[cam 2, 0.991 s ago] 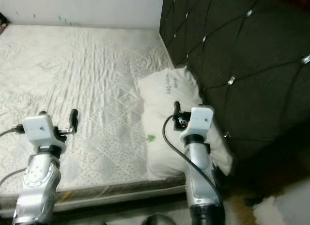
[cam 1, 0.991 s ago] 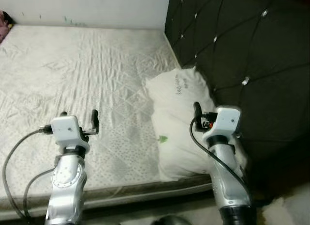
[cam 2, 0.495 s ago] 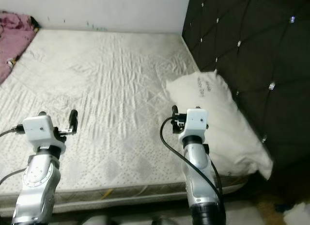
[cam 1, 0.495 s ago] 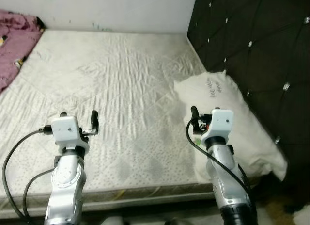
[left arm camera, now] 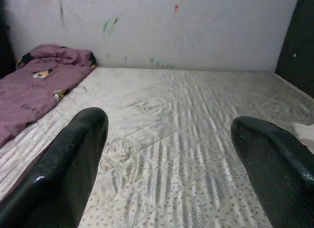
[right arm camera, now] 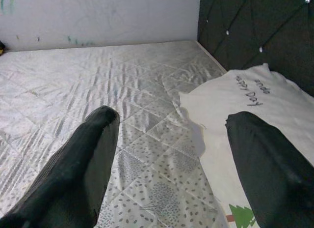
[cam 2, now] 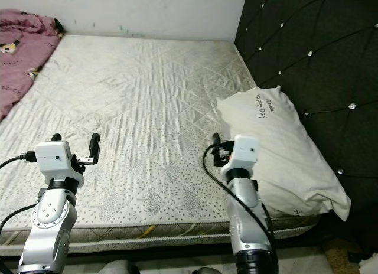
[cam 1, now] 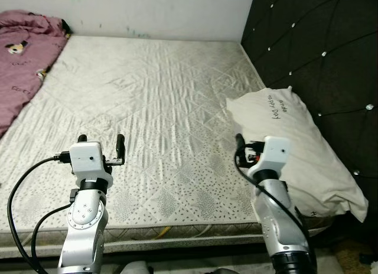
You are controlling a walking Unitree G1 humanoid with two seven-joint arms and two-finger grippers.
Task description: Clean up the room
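Both grippers, left (cam 1: 100, 145) & right (right arm camera: 171, 154), spread wide & empty over mattress (cam 1: 165, 97), prob moving left toward blanket.

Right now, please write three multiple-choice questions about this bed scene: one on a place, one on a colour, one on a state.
1. Where does the pillow lie?
A. against the dark headboard
B. on the floor
C. on the blanket

2. What colour is the blanket?
A. green
B. purple-pink
C. yellow

3. How is the left gripper?
A. shut on the pillow
B. open, holding nothing
C. shut on the blanket

Answers: 1 A, the pillow rests on the mattress beside the headboard. 2 B, it lies purple-pink at the mattress's far left. 3 B, its fingers stand apart over the mattress.
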